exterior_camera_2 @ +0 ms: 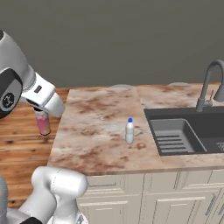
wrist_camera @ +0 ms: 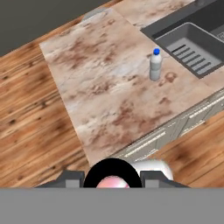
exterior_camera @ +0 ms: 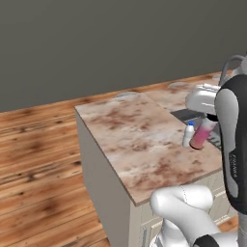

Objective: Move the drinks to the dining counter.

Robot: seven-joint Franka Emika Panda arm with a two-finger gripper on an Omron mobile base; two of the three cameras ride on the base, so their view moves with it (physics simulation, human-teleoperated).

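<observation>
The dining counter (exterior_camera_2: 100,131) is a wide marbled beige-brown top with pale drawer fronts below; a dark sink (exterior_camera_2: 192,131) is sunk into its right part, with a grey curved faucet (exterior_camera_2: 208,85) behind it. The white arm (exterior_camera_2: 41,94) reaches in from the left, above the wood floor (exterior_camera: 38,159). Near the middle of the counter, just left of the sink, the clear bottle (exterior_camera_2: 129,130) with a blue cap stands upright. The gripper (exterior_camera_2: 41,113) is closed around the pink bottle (exterior_camera_2: 43,123), holding it upright in the air; in the right base view it hangs beside the counter's left edge.
</observation>
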